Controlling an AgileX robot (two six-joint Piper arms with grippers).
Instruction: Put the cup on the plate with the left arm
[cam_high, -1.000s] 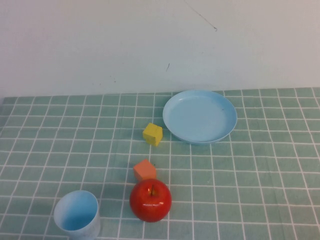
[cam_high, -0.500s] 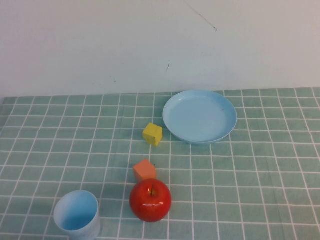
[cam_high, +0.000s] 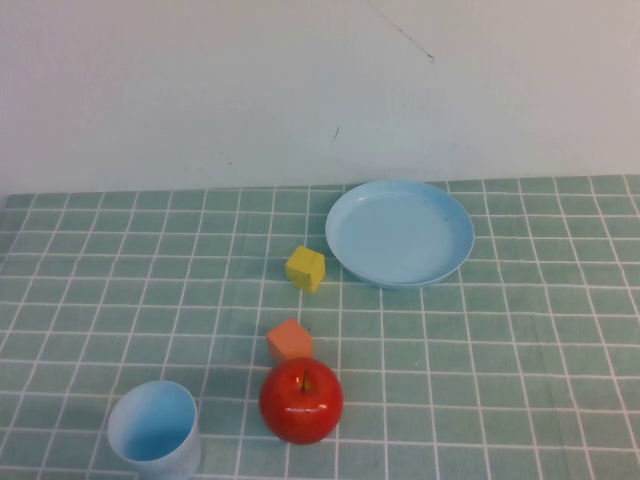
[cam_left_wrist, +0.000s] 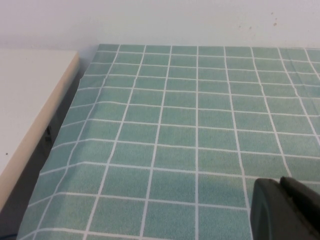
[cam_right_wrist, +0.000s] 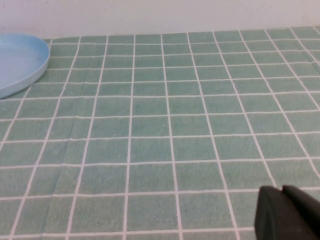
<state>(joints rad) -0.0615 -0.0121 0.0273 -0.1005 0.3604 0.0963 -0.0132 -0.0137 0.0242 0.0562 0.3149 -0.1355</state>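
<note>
Nothing of the task is done yet: the cup (cam_high: 153, 432) stands upright, mouth up, at the near left of the counter (cam_high: 520, 380), and the plate (cam_high: 400, 232) lies bare at the far side, right of centre, well apart from it. Neither arm shows in the high view. The left tool (cam_left_wrist: 286, 209) appears only as a dark tip at the corner of its wrist view, hanging over bare cloth near the counter's left edge; little of it shows, but it is closed. The right tool (cam_right_wrist: 289, 212) is likewise a dark corner in its own view, over empty squares with the plate's rim (cam_right_wrist: 20, 62) off to one side, and it is closed too. The step in hand looks like the reach, not yet begun. The next move probably calls for the left arm to come over the cup and take it by the rim or wall, then carry it past the apple (cam_high: 301, 400), which sits just beside the cup's right, and past the orange block (cam_high: 289, 340) and yellow block (cam_high: 305, 268) that lie between cup and plate. The counter wears a green cloth with white grid lines, slightly rippled near its left edge; behind it is a plain white wall (cam_high: 200, 90), and a pale board (cam_left_wrist: 25, 120) stands beside the counter on the left.
</note>
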